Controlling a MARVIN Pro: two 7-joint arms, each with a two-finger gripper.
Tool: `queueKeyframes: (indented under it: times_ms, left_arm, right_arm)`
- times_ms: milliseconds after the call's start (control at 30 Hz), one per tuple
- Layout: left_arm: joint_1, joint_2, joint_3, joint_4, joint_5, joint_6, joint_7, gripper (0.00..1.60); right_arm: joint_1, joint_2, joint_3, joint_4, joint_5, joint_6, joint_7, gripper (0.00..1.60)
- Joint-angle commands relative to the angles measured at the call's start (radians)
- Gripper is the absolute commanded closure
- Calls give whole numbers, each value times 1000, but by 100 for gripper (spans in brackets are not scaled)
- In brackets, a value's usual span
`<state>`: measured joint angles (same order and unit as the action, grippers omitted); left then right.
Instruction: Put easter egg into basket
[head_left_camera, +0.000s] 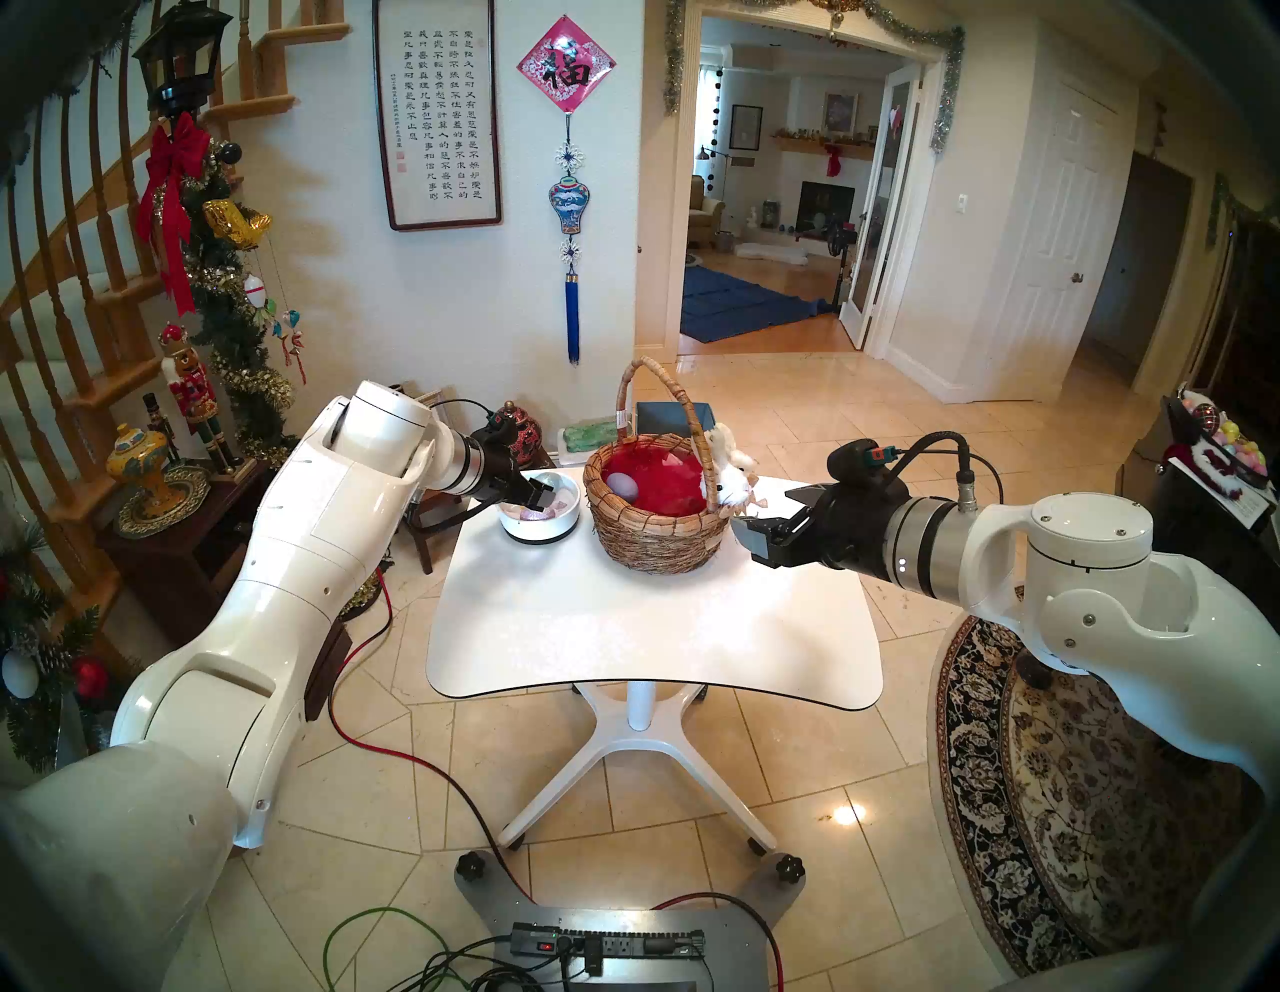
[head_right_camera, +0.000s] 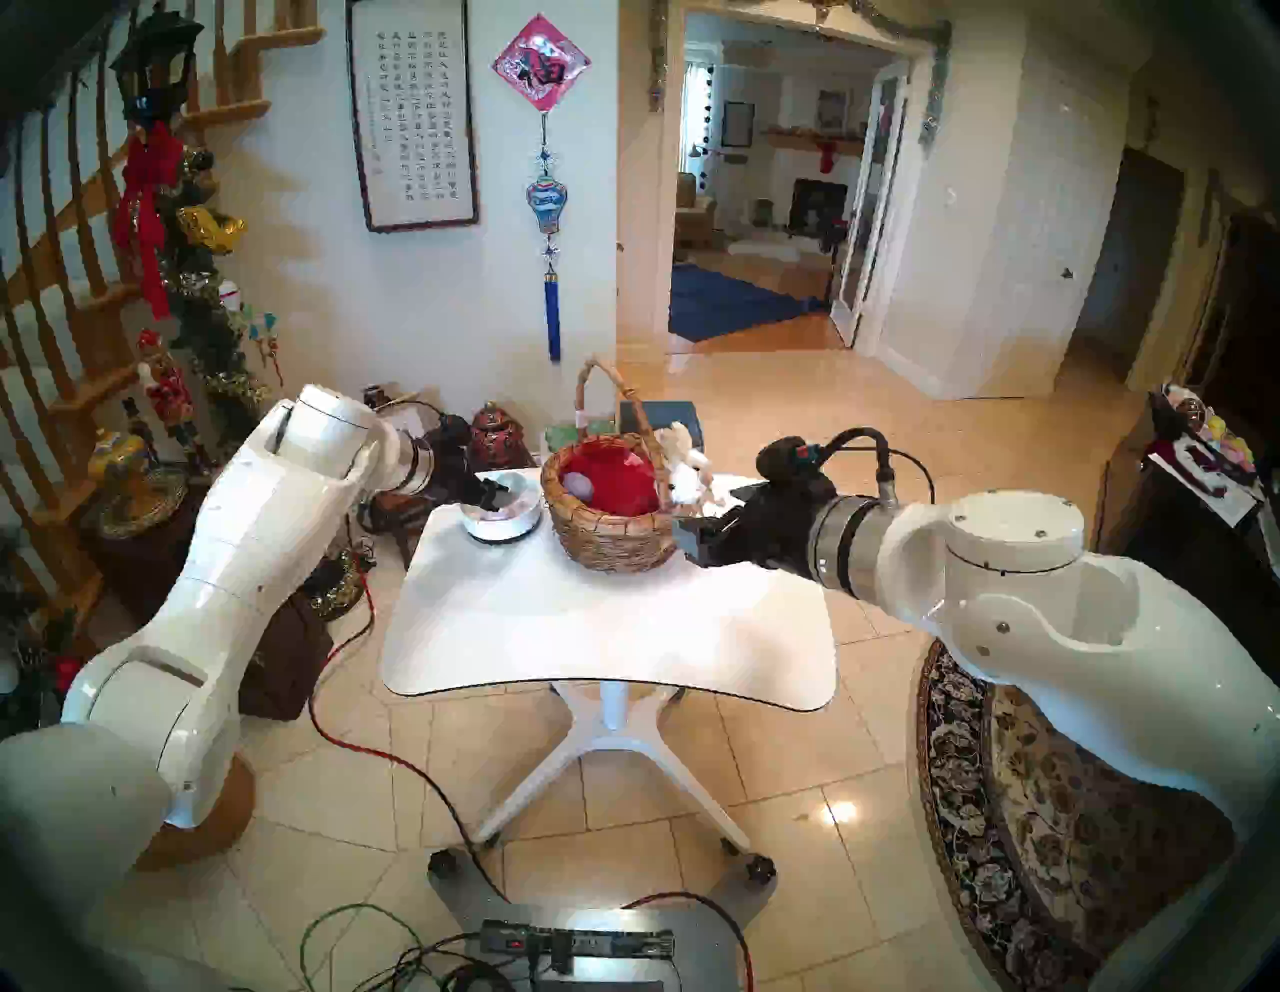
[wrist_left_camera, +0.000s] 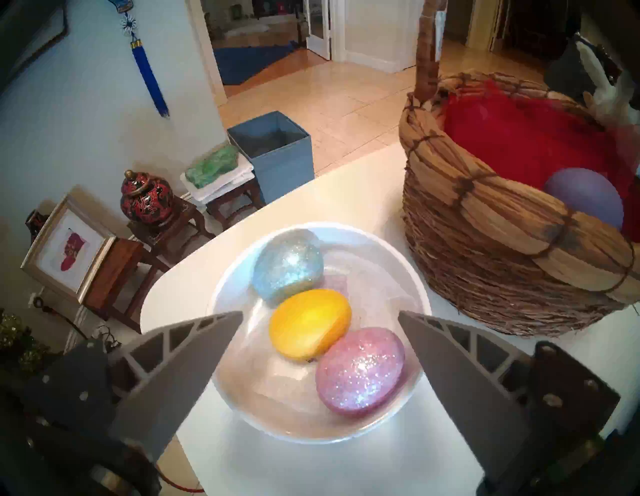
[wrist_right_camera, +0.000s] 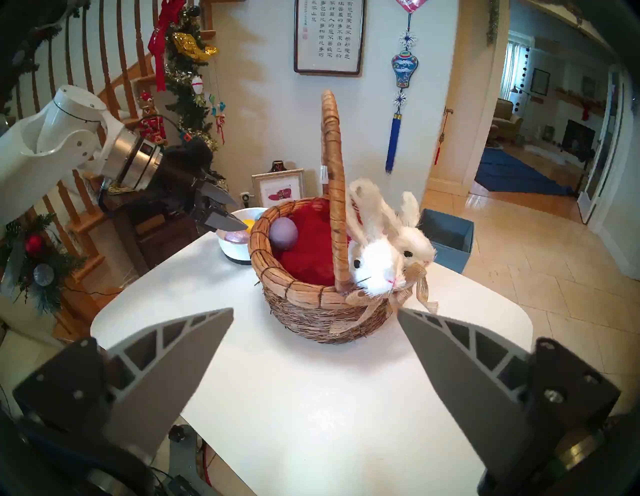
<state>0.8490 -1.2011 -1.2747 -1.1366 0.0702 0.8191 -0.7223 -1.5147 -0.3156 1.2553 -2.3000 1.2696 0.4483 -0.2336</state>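
The wicker basket (head_left_camera: 654, 526) (wrist_right_camera: 311, 311) stands at the back of the white table (head_left_camera: 651, 623), with a red lining and a purple egg (head_left_camera: 621, 483) (wrist_left_camera: 585, 197) (wrist_right_camera: 284, 232) inside. To its left a shallow white bowl (head_left_camera: 540, 533) (wrist_left_camera: 311, 429) holds a silver-blue glitter egg (wrist_left_camera: 287, 265), a yellow egg (wrist_left_camera: 310, 324) and a pink glitter egg (wrist_left_camera: 360, 370). My left gripper (head_left_camera: 535, 493) (wrist_left_camera: 319, 312) hovers open just above the bowl, its fingers either side of the yellow egg. My right gripper (head_left_camera: 762, 516) (wrist_right_camera: 315, 310) is open and empty, close beside the basket's right side.
Two white plush bunnies (wrist_right_camera: 377, 259) sit on the basket's rim by its tall handle (wrist_right_camera: 334, 173), facing my right gripper. Behind the table are an open blue box (wrist_left_camera: 273, 152) and low wooden stools with a red-black jar (wrist_left_camera: 147, 199). The bowl sits near the table's back left corner.
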Motion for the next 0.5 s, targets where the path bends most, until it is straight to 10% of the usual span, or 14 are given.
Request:
queueKeyframes:
  times_ms: [0,467]
  left_arm:
    - [-42,-23,6,11,7,7,11,0]
    - [-67,-46,12,71,19,3,16,0]
  right_arm:
    - [10,-1,8,-1,-2,-2,0,0]
    - [11,-1,8,-1,-1,-2,0,0]
